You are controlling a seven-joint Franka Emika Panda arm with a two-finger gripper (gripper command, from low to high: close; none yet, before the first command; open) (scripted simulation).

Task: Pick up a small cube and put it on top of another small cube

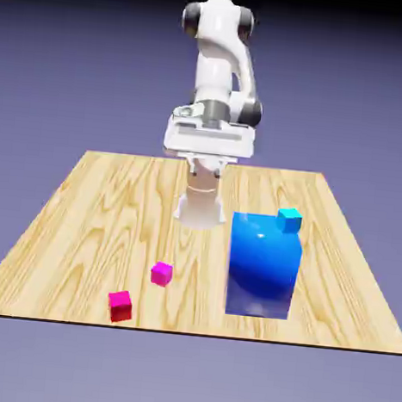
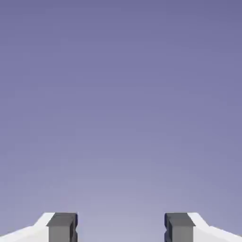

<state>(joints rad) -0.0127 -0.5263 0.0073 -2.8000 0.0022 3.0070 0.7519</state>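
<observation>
From where I stand, taking the exterior view first, I'll measure everything from the big blue block [image 1: 263, 267]. The magenta cube [image 1: 161, 274] sits on the wooden table [image 1: 71, 244], off to the block's left in that view and apart from it. The crimson cube [image 1: 120, 306] is farther left of the block, and nearer the camera than the magenta one; the two cubes don't touch. A cyan cube [image 1: 289, 221] shows at the block's upper right edge; whether it rests on top or stands behind, I can't tell. The white arm [image 1: 216, 59] is up beyond the block, toward its left, with the gripper [image 1: 207, 168] high and well apart from both small cubes.

So I'd say nothing of the stacking is done: the approach, the grasp, the lift and the setting of magenta on crimson are all left. The fingers are hard to make out here against the pale robot base [image 1: 200, 206], and whatever lies behind the block is hidden.

In the hand view, the two fingertips stand wide apart with nothing between them. Their lower ends are cut off by the bottom edge, and only plain backdrop [image 2: 121, 104] shows beyond, no block, no cubes.
</observation>
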